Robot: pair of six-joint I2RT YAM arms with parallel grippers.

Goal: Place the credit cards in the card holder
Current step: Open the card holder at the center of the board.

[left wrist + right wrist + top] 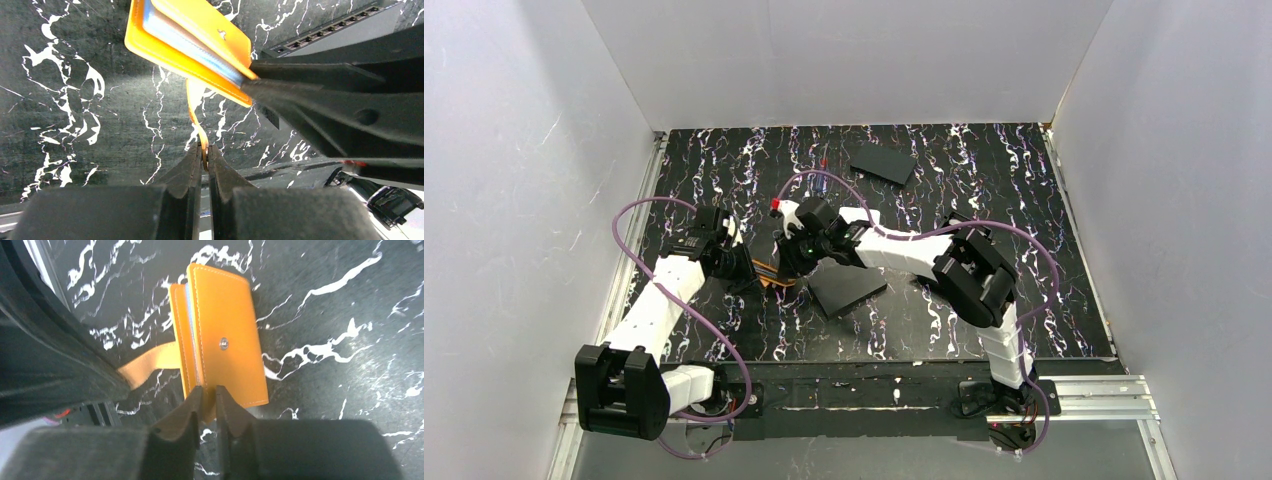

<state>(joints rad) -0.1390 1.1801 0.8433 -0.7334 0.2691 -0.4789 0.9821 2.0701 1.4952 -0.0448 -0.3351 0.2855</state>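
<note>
The orange card holder [190,45] hangs just above the black marbled table, folded nearly shut, with pale blue-grey inside showing at its edge. My left gripper [205,155] is shut on the tip of its clasp tab [195,107]. My right gripper [209,392] is closing on the holder's [225,330] near edge, beside the snap stud. From above, both grippers meet left of centre, left [749,268] and right [789,262], and only a sliver of the holder [771,277] shows. One flat black slab lies just to the right of them, another [882,162] at the back.
White walls enclose the table on three sides. The right arm's forearm [894,250] stretches across the middle of the table. Purple cables loop over both arms. A metal rail [1074,390] runs along the near edge.
</note>
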